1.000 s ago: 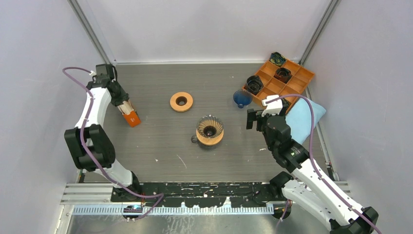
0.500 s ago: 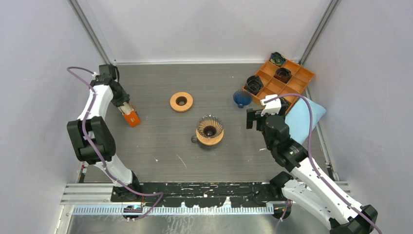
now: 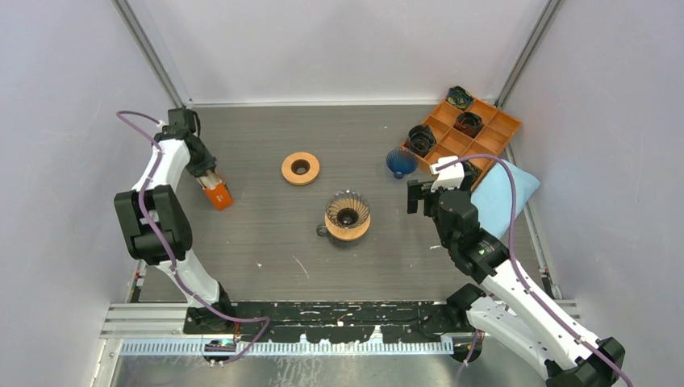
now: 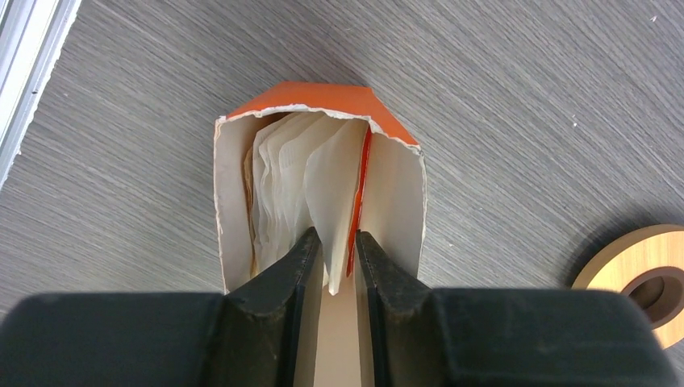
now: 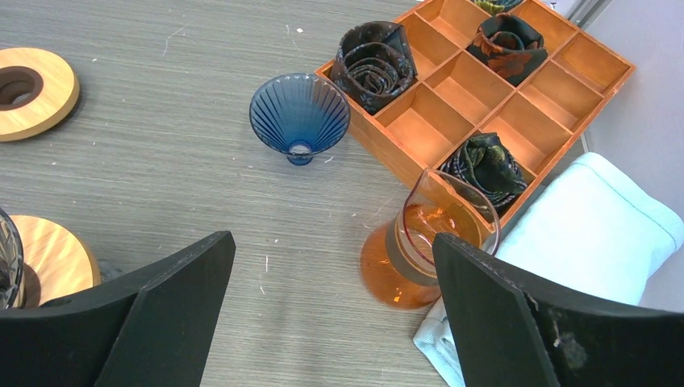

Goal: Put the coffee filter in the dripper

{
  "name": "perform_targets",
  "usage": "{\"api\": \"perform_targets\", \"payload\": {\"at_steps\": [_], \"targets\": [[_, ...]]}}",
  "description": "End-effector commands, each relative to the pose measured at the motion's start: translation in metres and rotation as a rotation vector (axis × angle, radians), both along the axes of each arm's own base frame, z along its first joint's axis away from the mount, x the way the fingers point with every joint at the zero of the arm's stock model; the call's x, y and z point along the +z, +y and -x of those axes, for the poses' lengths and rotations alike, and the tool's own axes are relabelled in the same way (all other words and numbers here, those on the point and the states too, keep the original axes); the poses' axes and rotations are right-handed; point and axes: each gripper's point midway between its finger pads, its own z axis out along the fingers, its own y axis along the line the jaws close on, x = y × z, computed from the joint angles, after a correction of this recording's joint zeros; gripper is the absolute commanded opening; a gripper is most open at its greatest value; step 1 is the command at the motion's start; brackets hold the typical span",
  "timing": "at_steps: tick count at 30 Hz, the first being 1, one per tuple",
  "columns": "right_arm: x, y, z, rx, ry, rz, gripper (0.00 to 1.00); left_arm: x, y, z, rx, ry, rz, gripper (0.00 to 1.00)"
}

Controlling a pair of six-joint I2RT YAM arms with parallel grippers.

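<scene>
An orange filter box stands upright at the table's left, its open end facing my left gripper. In the left wrist view the box holds several cream paper filters. One coffee filter sticks out between the fingers of my left gripper, which stand a narrow gap apart around its tip. The dripper, ribbed glass in a wooden collar, sits at mid-table, empty. My right gripper hovers wide open to its right, and in its own view this gripper holds nothing.
A wooden ring lies behind the dripper. A blue glass cone stands beside the orange compartment tray, which holds dark rolled items. An amber glass carafe stands by a pale blue cloth. Walls close in on the left and right.
The left arm's elbow has moved a little away from the left wall while its gripper stayed at the box and its jaws narrowed slightly. The right arm has not moved.
</scene>
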Motion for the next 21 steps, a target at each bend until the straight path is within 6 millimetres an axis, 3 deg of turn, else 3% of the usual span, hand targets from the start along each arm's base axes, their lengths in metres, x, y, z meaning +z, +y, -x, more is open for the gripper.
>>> {"api": "perform_targets", "payload": {"at_steps": [1, 10, 21], "targets": [[0.016, 0.003, -0.005, 0.001, -0.054, -0.038, 1.00, 0.013, 0.009, -0.017, 0.008, -0.073, -0.028, 0.21], [0.018, 0.003, -0.004, 0.007, -0.058, -0.041, 1.00, 0.026, 0.004, -0.015, -0.012, -0.099, -0.013, 0.00], [0.025, 0.009, -0.001, 0.048, -0.071, -0.060, 1.00, 0.071, -0.007, 0.010, -0.037, -0.150, -0.002, 0.00]]}}
